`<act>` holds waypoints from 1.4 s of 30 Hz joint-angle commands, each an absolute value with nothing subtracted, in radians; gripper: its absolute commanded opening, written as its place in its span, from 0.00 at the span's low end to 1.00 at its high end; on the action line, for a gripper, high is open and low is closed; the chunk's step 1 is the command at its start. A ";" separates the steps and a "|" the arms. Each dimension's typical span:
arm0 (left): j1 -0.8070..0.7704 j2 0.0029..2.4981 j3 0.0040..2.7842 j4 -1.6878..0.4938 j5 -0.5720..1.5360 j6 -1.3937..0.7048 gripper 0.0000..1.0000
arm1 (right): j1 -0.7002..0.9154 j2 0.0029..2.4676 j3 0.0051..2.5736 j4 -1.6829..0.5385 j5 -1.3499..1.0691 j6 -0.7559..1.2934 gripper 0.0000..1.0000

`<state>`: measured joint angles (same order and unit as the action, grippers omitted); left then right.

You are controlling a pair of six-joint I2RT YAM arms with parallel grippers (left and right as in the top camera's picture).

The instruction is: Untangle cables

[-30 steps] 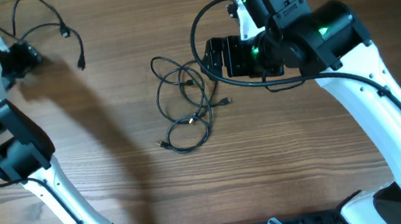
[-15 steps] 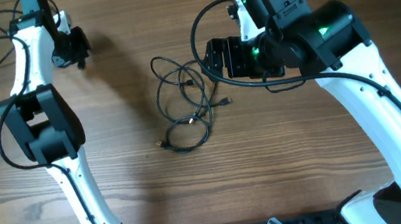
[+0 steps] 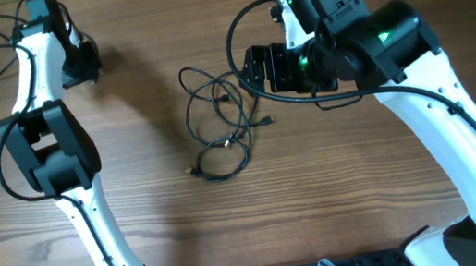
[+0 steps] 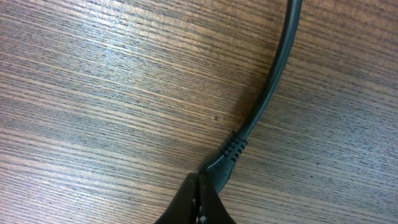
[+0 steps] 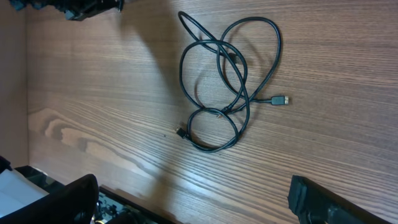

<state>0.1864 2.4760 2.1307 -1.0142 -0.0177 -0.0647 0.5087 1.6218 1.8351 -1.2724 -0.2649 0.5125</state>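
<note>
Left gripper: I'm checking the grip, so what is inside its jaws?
The left gripper is shut on nothing, over the plug end of a cable. The ribbed collar and cord run out over the table. The plug tip is covered by the jaws.

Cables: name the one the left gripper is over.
The lone cable, off at the far left: its plug end lies under the shut, empty left gripper. The other cables lie tangled in the middle, untouched.
</note>
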 commanded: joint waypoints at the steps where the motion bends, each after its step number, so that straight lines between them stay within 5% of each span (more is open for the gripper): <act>1: 0.202 2.411 2.096 -1.021 0.035 -0.064 0.04 | 0.511 1.633 1.839 -1.280 -0.262 0.522 1.00; 12: 0.203 2.389 1.984 -1.065 0.059 -0.062 0.04 | 0.511 1.633 1.839 -1.289 -0.262 0.497 1.00; 22: 0.212 2.411 1.930 -0.865 0.018 -0.028 0.04 | 0.511 1.633 1.839 -1.295 -0.262 0.498 1.00; 38: 0.185 2.452 1.930 -0.450 0.299 -0.008 0.04 | 0.511 1.633 1.839 -1.296 -0.263 0.501 1.00; 42: 0.187 2.454 1.930 -0.385 0.282 -0.008 0.12 | 0.511 1.633 1.839 -1.296 -0.263 0.527 1.00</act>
<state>0.1879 2.4256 1.9339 -0.4015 0.2836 -0.0124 0.5087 1.6218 1.8351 -1.2968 -0.2646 0.5121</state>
